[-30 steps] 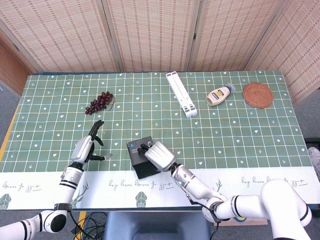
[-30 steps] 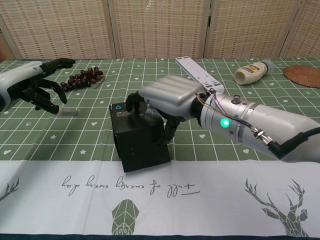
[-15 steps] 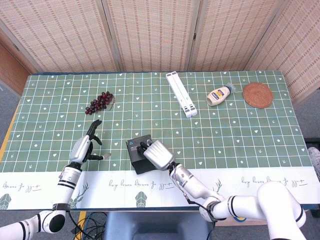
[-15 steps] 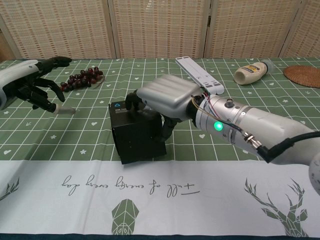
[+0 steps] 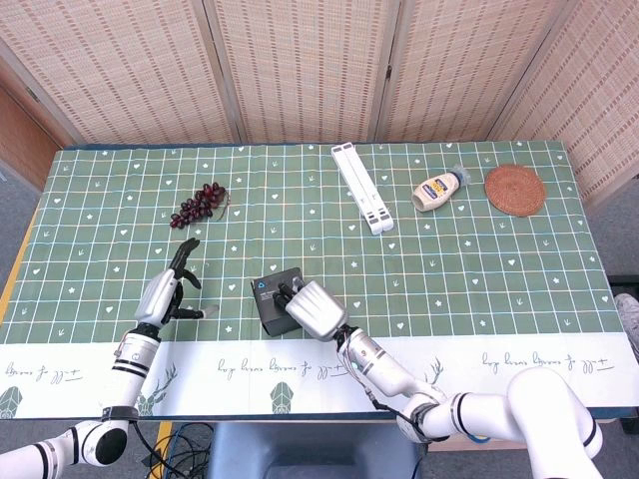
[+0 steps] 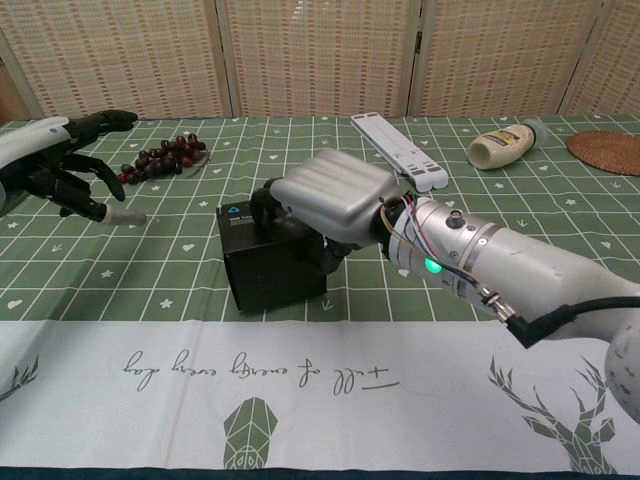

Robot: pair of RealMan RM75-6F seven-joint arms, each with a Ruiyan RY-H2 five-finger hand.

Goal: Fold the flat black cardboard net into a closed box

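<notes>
Green checked cloth covers the table, and on its near middle stands the black box, already folded up, under our right hand. That hand lies on the box from the right, fingers curled over the top and down its side, gripping it. Our left hand hovers well apart to the left, fingers spread and empty, so we judge the right is placed to press the lid shut.

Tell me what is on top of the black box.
The right robot hand lies over the black box, fingers curled across its top. A small blue mark shows at the top's left corner; the rest of the top is only partly covered by the hand.
</notes>
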